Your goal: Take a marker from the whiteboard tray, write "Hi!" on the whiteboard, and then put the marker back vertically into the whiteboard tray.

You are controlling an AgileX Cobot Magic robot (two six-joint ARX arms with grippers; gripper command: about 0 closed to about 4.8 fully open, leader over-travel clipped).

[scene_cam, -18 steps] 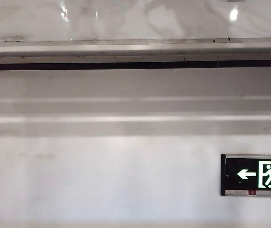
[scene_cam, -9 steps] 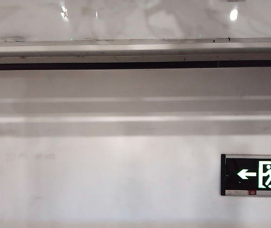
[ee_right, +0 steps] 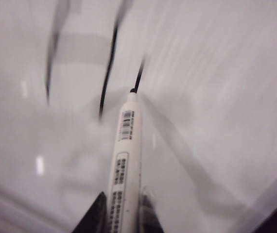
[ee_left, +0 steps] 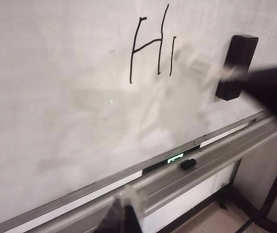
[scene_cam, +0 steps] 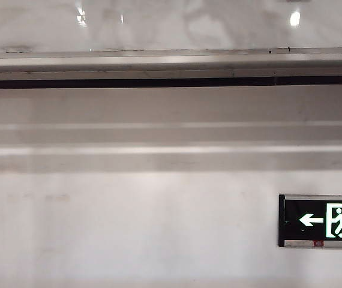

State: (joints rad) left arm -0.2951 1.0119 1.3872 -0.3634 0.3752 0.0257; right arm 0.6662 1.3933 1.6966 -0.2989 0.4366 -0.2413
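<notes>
I am watching the right gripper (ee_right: 121, 213), its jaws clamping the marker (ee_right: 125, 160) low on the barrel, with the dark tip off the whiteboard (ee_right: 226, 73) in front of a short black stroke. The barrel is a slim, smooth white cylinder with small barcode print, and I am thinking it could twist or slide in the jaws if the nib presses too hard on that glossy panel, smearing the wet ink or bending the line. The strokes are looking blurred here, so I cannot judge their finish. In the left wrist view the left gripper (ee_left: 124, 221) is hanging low near the whiteboard tray (ee_left: 216, 155); its jaws are shut. A small black cap (ee_left: 187, 163) is lying in that long grey metal channel, and a black block eraser (ee_left: 235, 67) is sitting on the board beside the written "Hi" (ee_left: 150, 48); the right arm could brush it while adding the exclamation mark.
</notes>
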